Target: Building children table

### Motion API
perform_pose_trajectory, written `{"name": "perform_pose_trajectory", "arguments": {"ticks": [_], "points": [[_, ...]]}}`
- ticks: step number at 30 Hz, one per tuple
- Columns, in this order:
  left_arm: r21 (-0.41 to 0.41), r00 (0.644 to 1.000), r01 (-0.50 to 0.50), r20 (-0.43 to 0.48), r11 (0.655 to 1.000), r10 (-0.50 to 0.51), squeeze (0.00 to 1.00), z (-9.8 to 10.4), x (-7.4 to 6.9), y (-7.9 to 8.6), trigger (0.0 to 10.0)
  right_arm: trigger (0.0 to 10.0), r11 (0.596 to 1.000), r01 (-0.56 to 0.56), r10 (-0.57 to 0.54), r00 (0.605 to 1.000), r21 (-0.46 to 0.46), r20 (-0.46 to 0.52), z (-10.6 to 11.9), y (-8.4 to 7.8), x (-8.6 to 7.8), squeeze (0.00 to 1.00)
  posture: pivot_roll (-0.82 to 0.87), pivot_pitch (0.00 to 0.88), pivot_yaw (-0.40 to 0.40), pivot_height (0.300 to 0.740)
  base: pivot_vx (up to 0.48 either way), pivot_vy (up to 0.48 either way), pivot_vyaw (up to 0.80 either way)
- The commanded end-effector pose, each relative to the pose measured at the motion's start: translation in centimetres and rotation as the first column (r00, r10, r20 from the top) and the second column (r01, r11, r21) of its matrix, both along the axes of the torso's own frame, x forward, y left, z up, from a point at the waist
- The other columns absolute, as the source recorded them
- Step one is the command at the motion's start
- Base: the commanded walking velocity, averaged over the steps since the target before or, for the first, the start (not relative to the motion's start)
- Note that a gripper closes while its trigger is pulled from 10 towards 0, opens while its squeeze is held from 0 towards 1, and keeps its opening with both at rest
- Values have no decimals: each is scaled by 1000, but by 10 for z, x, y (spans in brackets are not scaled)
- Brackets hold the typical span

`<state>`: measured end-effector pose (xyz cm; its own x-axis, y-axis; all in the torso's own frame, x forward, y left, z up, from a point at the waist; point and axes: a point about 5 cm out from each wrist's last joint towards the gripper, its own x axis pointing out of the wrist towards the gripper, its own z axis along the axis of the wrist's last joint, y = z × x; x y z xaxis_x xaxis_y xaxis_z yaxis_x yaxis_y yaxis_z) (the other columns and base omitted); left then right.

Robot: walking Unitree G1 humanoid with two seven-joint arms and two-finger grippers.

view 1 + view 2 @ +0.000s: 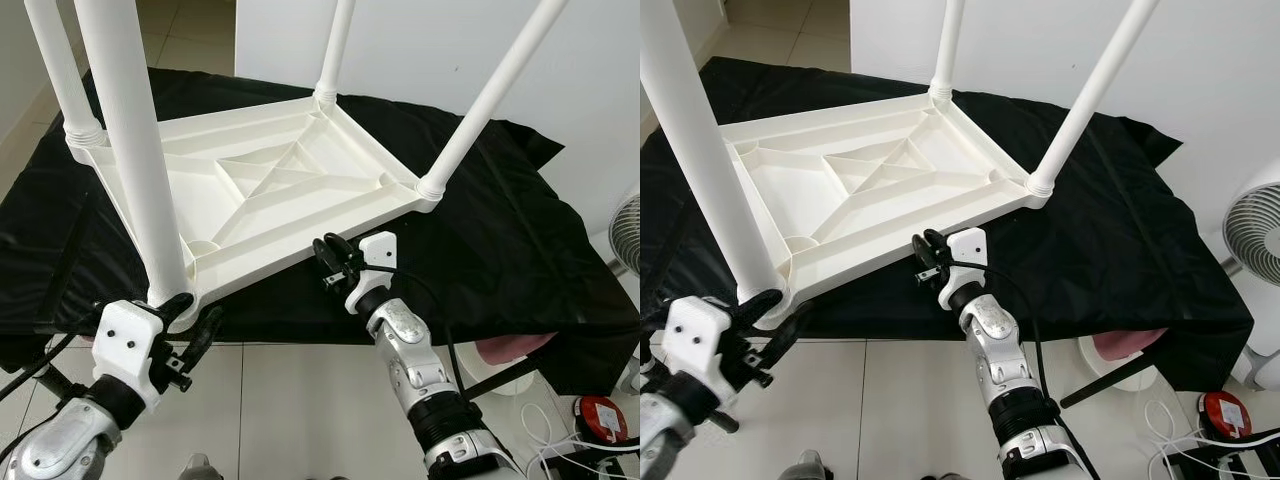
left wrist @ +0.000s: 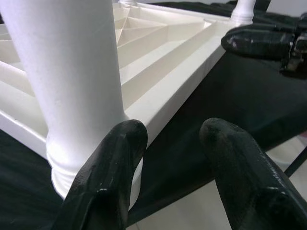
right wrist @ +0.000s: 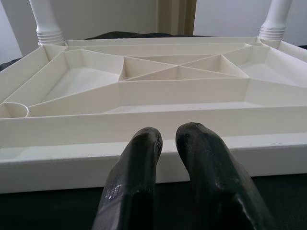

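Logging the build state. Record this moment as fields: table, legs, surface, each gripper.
table: white plastic table top lying upside down, ribbed underside up
legs: four white legs standing up from its corners
surface: black cloth over a low platform
left gripper: left gripper at the base of the nearest leg, fingers open, one touching it
right gripper: right gripper at the table top's near edge, fingers close together, holding nothing
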<state>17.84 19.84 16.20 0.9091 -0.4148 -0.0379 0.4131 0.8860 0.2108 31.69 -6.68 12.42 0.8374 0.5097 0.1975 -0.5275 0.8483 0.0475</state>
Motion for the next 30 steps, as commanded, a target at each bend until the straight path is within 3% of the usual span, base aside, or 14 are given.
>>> {"name": "perform_pose_trajectory", "arguments": {"ticks": [1, 7, 11, 13, 18, 20, 22, 24, 25, 26, 28, 29, 30], "points": [[39, 1000, -19, -17, 999, 20, 0, 0, -3, 11, 10000, 10000, 1000, 2, -2, 1000, 5, 0, -1, -1, 1, 0, 353, 67, -156, 740, 0, 0, 0], [136, 999, -4, -35, 991, 9, 0, 8, 0, 36, 10000, 10000, 1000, 1, -1, 1000, 10, 9, -1, 1, 2, 0, 349, 62, -140, 740, 0, 0, 0], [222, 998, -21, -59, 975, 35, 0, 9, 5, 64, 10000, 10000, 1000, 19, -19, 1000, 13, 14, -1, -2, 2, 0, 334, 48, -122, 740, 0, 0, 0], [222, 998, -21, -59, 975, 35, 0, 9, 5, 64, 10000, 10000, 1000, 19, -19, 1000, 13, 14, -1, -2, 2, 0, 334, 48, -122, 740, 0, 0, 0], [274, 996, -56, -44, 960, 71, 0, 15, 17, 89, 10000, 10000, 1000, 26, -26, 999, 16, 19, -1, -3, 2, 0, 319, 42, -116, 740, 0, 0, 0], [274, 996, -56, -44, 960, 71, 0, 15, 17, 89, 10000, 10000, 1000, 26, -26, 999, 16, 19, -1, -3, 2, 0, 319, 42, -116, 740, 0, 0, 0], [307, 994, -105, 9, 946, 107, 0, 23, 34, 103, 10000, 10000, 999, 30, -31, 999, 15, 24, 0, -3, 3, 0, 293, 34, -116, 740, 0, 0, 0], [307, 994, -105, 9, 946, 107, 0, 23, 34, 103, 10000, 10000, 999, 30, -31, 999, 15, 24, 0, -3, 3, 0, 293, 34, -116, 740, 0, 0, 0], [311, 992, -129, 44, 942, 122, 0, 28, 45, 108, 10000, 10000, 999, 31, -31, 999, 16, 27, 1, -4, 3, 0, 293, 34, -116, 740, 0, 0, 0], [311, 992, -129, 44, 942, 122, 0, 28, 45, 108, 10000, 10000, 999, 31, -31, 999, 16, 27, 1, -4, 3, 0, 293, 34, -116, 740, 0, 0, 0], [292, 985, -158, 112, 943, 130, 0, 40, 67, 108, 10000, 10000, 1000, 25, -25, 999, 10, 36, 2, -6, 2, 0, 253, 31, -118, 740, 0, 0, 0], [292, 985, -158, 112, 943, 130, 0, 40, 67, 108, 10000, 10000, 1000, 25, -25, 999, 10, 36, 2, -6, 2, 0, 253, 31, -118, 740, 0, 0, 0], [292, 980, -171, 149, 941, 132, 0, 45, 81, 104, 10000, 10000, 1000, 22, -22, 999, 5, 40, 3, -7, 1, 0, 232, 33, -119, 740, 0, 0, 0]]}}
